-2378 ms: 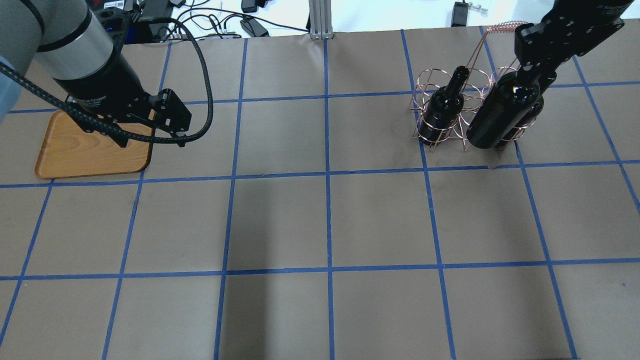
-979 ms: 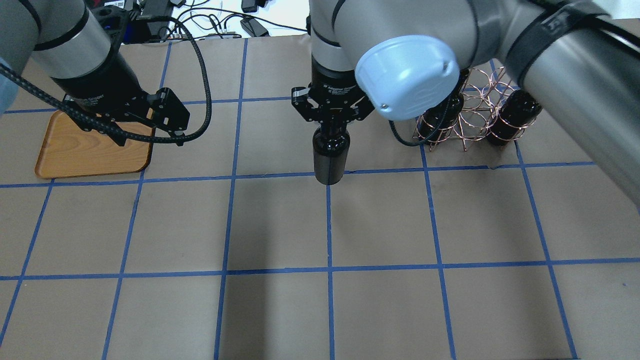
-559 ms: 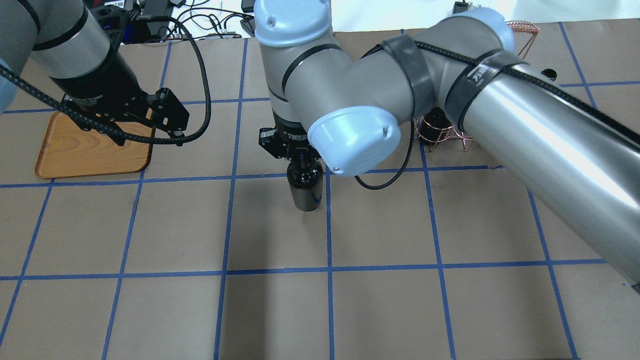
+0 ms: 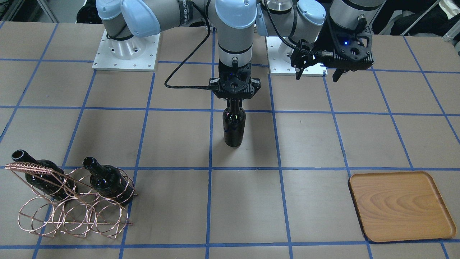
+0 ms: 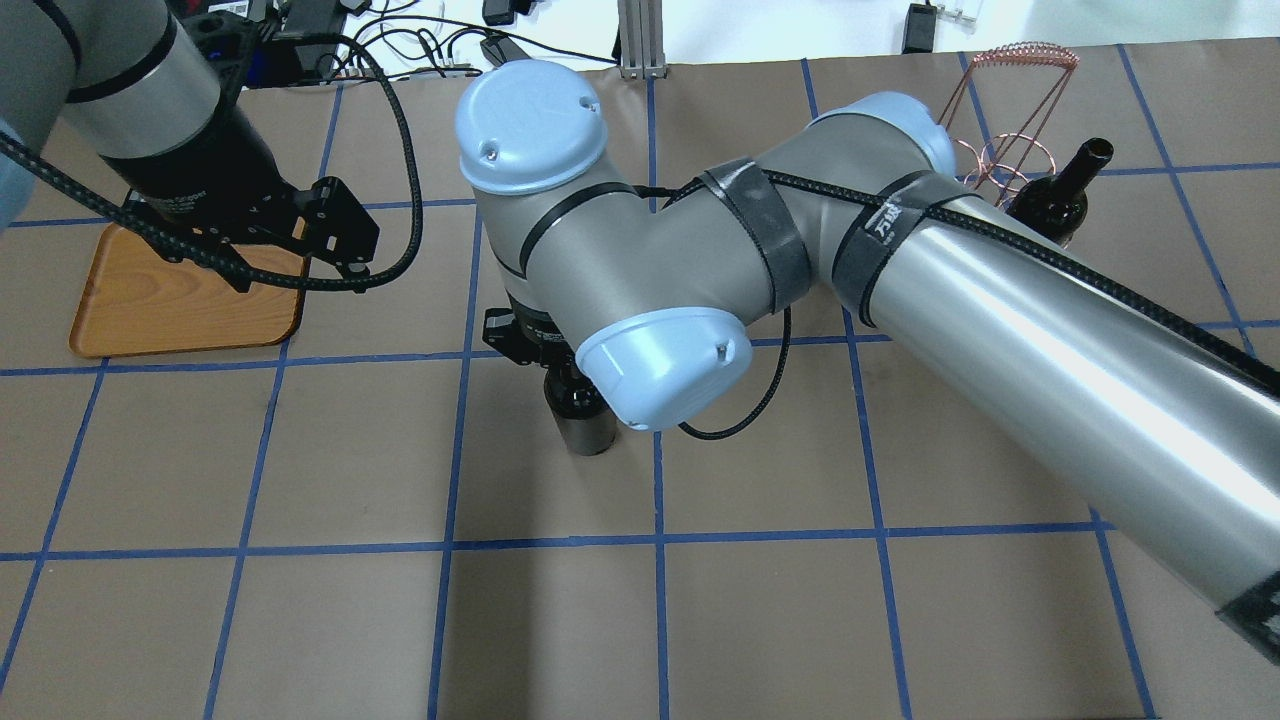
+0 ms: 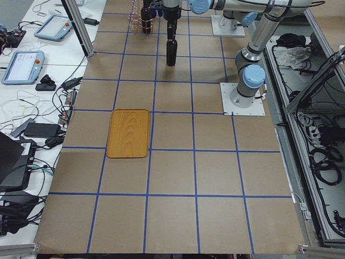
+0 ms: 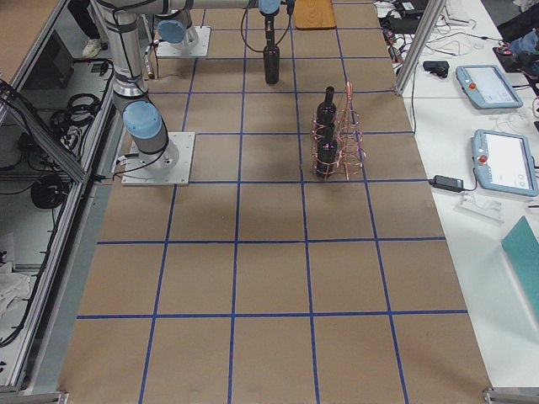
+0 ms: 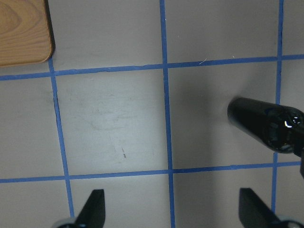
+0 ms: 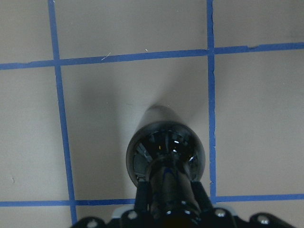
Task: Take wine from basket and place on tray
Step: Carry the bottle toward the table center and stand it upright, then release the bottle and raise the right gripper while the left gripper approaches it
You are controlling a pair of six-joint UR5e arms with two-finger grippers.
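My right gripper is shut on the neck of a near-black wine bottle and holds it upright over the middle of the table. In the right wrist view the bottle hangs straight below the fingers; I cannot tell if its base touches the table. The copper wire basket holds two more bottles. The wooden tray lies bare at the other end. My left gripper is open and empty, hovering well short of the tray, with the bottle at its right.
The table is brown paper with a blue tape grid. My right arm's elbow hides most of the basket in the overhead view; only its handle and one bottle show. Tablets and cables lie off the table's far edge.
My right arm has lifted a bottle out of the basket and carried it left to the table's middle and nearer the robot. The left arm has not moved.
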